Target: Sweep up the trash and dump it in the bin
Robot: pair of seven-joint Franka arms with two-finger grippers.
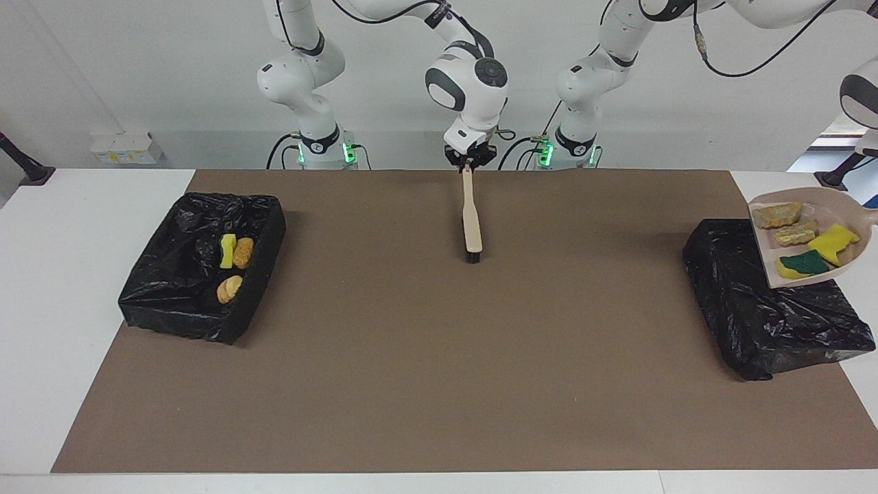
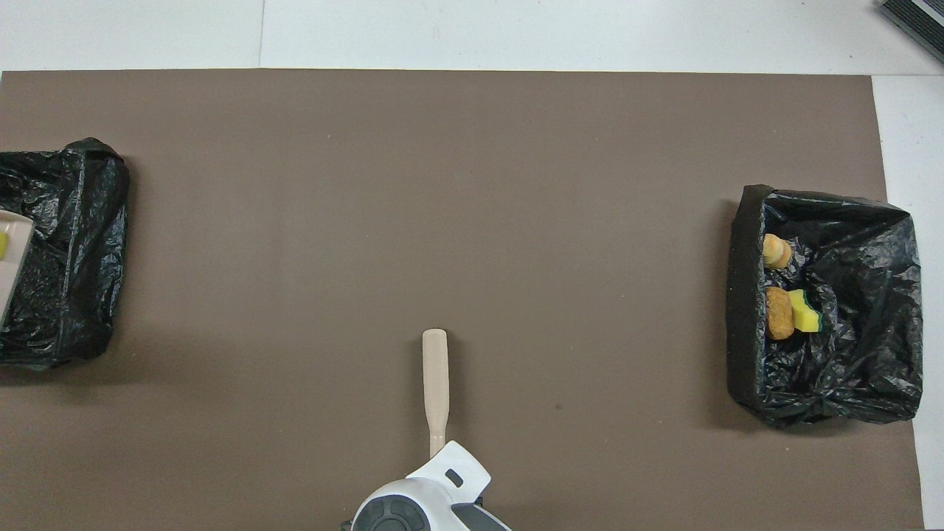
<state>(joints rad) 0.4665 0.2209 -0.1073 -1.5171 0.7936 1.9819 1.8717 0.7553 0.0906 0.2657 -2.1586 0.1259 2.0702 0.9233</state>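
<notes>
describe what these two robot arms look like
Both arms are glossy white, built of rounded segments with dark grey joint caps and black bands. Black cables loop along them. Green lights glow at the bases. The right gripper is small and black.

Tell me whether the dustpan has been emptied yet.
Not yet. The dustpan is over the black bin with four scraps lying in it.

No text or labels can be read anywhere (perhaps too small).
</notes>
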